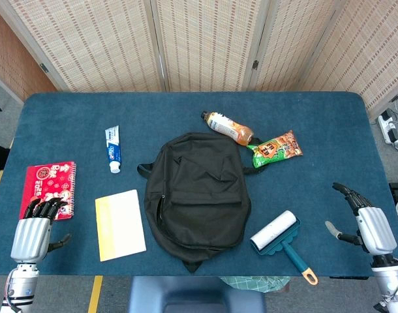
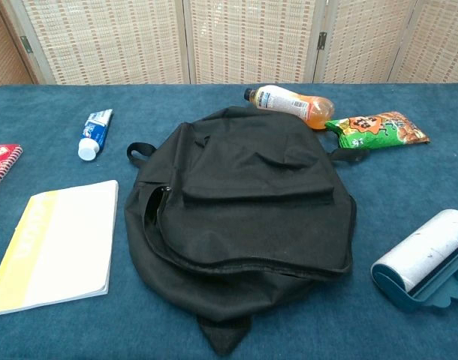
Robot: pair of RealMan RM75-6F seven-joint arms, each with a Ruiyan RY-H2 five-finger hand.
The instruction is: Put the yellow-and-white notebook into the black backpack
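Note:
The yellow-and-white notebook point(image 1: 120, 223) point(image 2: 58, 245) lies flat on the blue table, just left of the black backpack point(image 1: 196, 193) point(image 2: 242, 212). The backpack lies flat in the middle with its zipper partly undone along its left side. My left hand point(image 1: 34, 229) hovers at the near left corner, left of the notebook, fingers apart and holding nothing. My right hand point(image 1: 367, 223) is at the near right edge, also empty with fingers spread. Neither hand shows in the chest view.
A red spiral notebook point(image 1: 49, 189) lies by my left hand. A toothpaste tube point(image 1: 113, 157) sits behind the yellow notebook. A drink bottle point(image 1: 228, 128) and a green snack bag point(image 1: 275, 149) lie behind the backpack. A lint roller point(image 1: 278, 238) lies at its right.

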